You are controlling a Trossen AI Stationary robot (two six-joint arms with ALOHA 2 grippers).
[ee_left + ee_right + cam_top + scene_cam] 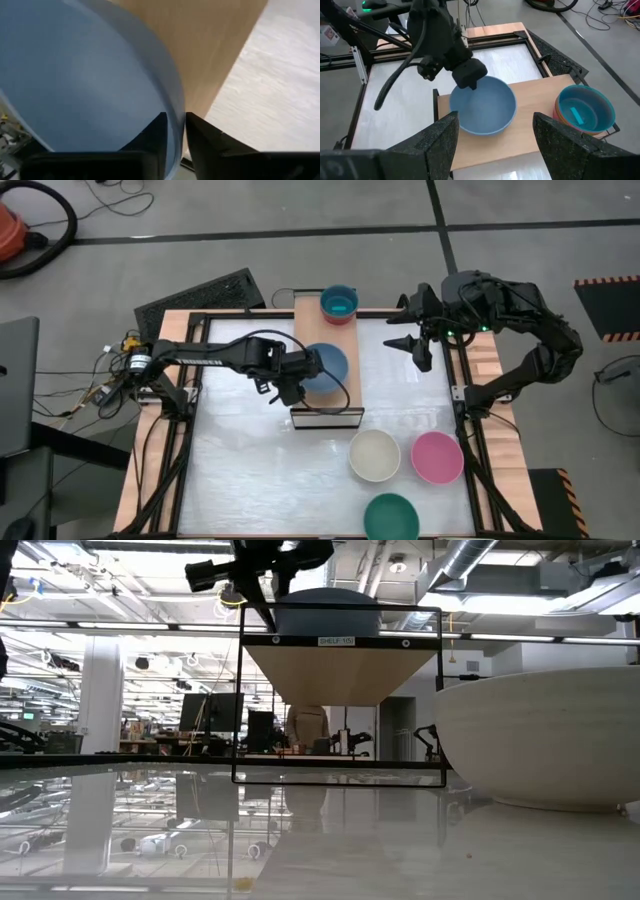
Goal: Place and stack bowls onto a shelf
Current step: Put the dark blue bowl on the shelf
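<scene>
Nearest me sit a dark green bowl (391, 517), a cream bowl (374, 455) and a pink bowl (437, 457), light, rigid, slick plastic best pinched at the rim. On the shelf (345, 388), the left gripper (174, 131) straddles the grey-blue bowl (322, 367)'s wall, fingers barely parted. Beyond, a cyan-topped stack (339, 303); right gripper (496, 129) hovers open.

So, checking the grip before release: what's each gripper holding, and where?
Left gripper straddles the grey-blue bowl at its rim, on the shelf. Right gripper holds nothing.
</scene>
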